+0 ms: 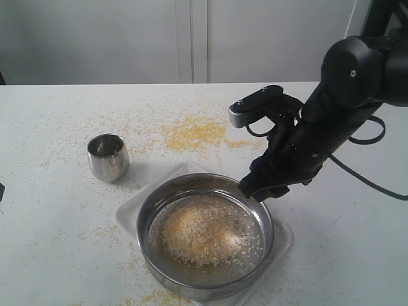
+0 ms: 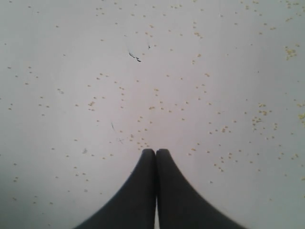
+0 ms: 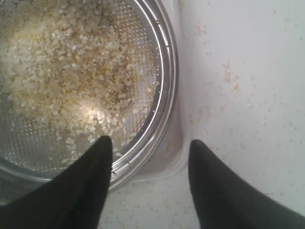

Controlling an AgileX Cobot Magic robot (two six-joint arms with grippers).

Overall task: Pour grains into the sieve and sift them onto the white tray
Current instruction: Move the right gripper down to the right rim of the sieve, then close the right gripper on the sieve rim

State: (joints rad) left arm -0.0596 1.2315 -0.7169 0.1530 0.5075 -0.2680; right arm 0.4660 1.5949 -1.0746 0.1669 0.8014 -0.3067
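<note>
Looking at the exterior view first, the sieve (image 1: 145, 245) sits on the white tray (image 1: 282, 245) at the near middle of the desk (image 1: 51, 223), with the grains (image 1: 207, 236) heaped on its mesh. A steel cup (image 1: 108, 157) stands upright on the desk, apart from the tray on its far left side. Loose yellow meal (image 1: 191, 134) is scattered on the desk behind the tray. The right hand (image 1: 258, 189) hangs at the sieve's far right rim. Pouring looks done, so the step in hand is judged to be the sifting. The left hand does not show clearly in this view.

The left wrist view shows the left hand (image 2: 156, 152) with its jaws pressed together and nothing between them. It hovers over bare desk speckled with stray grains.

The right wrist view shows the right hand spread wide, gripping nothing. Its fingers (image 3: 97, 162) straddle the sieve's steel rim, one over the mesh and grains, the other outside over the desk just past the tray's corner.

The next move probably calls for closing on that rim. Then the sieve would need gentle shaking, kept level and over the tray so the fine meal falls there rather than onto the desk.

No brand, label or writing can be read in any view.
</note>
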